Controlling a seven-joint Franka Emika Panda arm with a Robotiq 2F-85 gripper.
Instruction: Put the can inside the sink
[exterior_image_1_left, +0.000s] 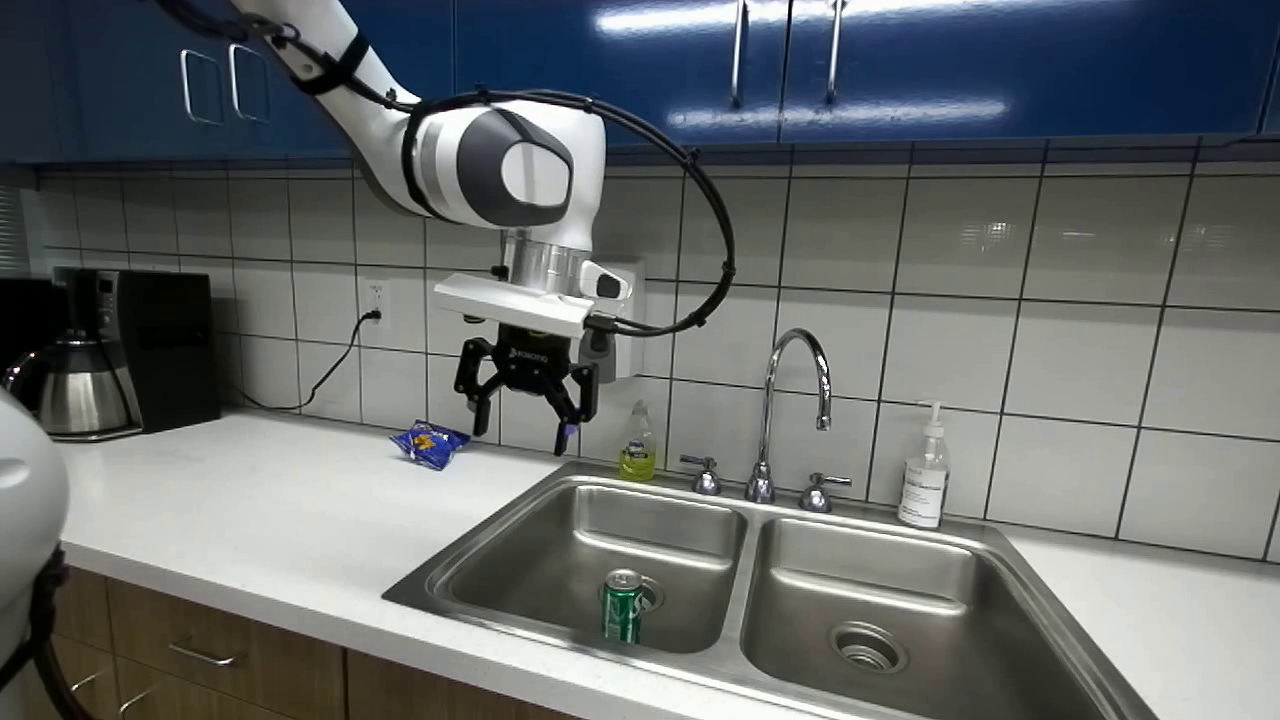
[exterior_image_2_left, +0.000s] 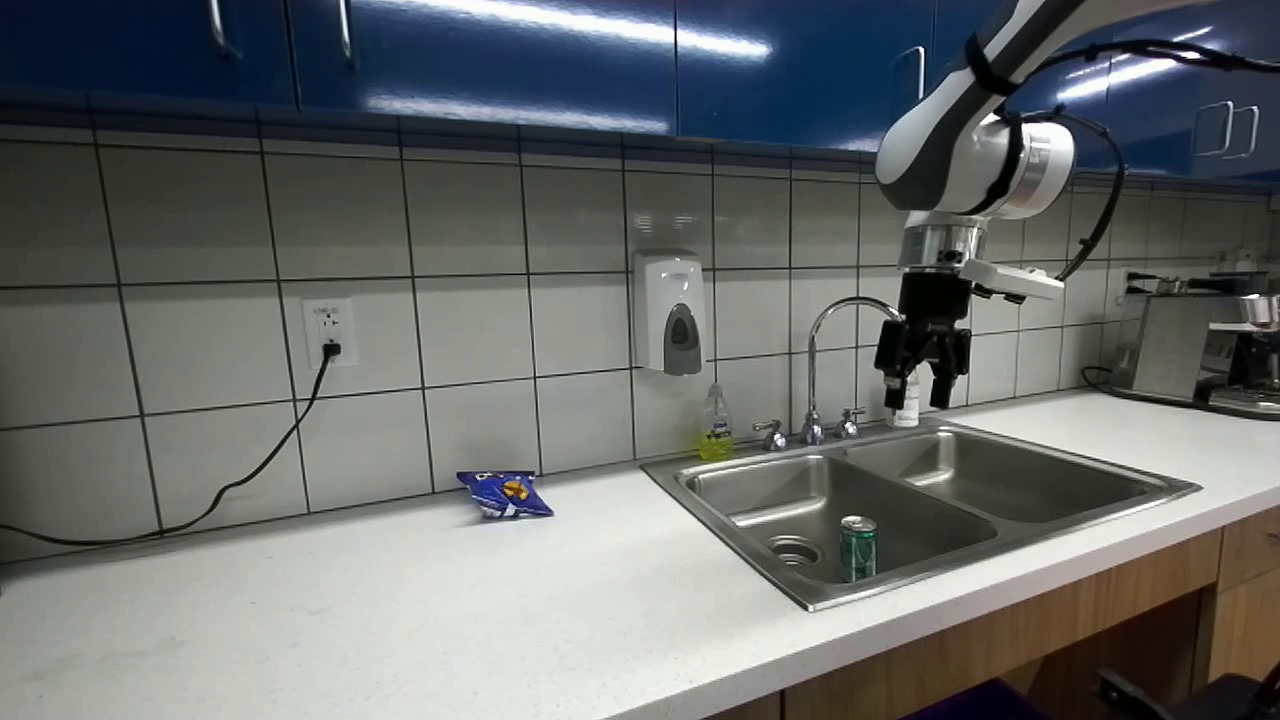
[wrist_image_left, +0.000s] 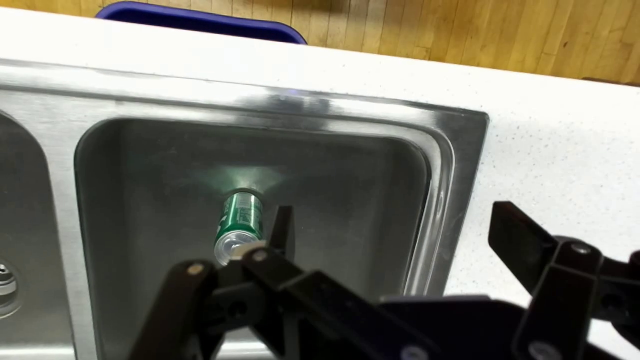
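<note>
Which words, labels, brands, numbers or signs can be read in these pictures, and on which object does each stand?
"ROBOTIQ": small white letters on the black robot gripper.
Too small or blurred to read:
White print on the green cylindrical metal can.
Print on the shiny blue packet.
Label on the clear bottle of yellow liquid.
White label on the clear pump bottle.
Marking on the white wall outlet.
No numbers can be read.

One sink (exterior_image_1_left: 745, 580) has two basins (exterior_image_1_left: 850, 590), one faucet (exterior_image_1_left: 767, 420), one can (exterior_image_1_left: 622, 608) inside, two bottles (exterior_image_1_left: 922, 488) at back, one packet (exterior_image_1_left: 430, 443) nearby, and apparently one purple item (wrist_image_left: 200, 23) in front.
</note>
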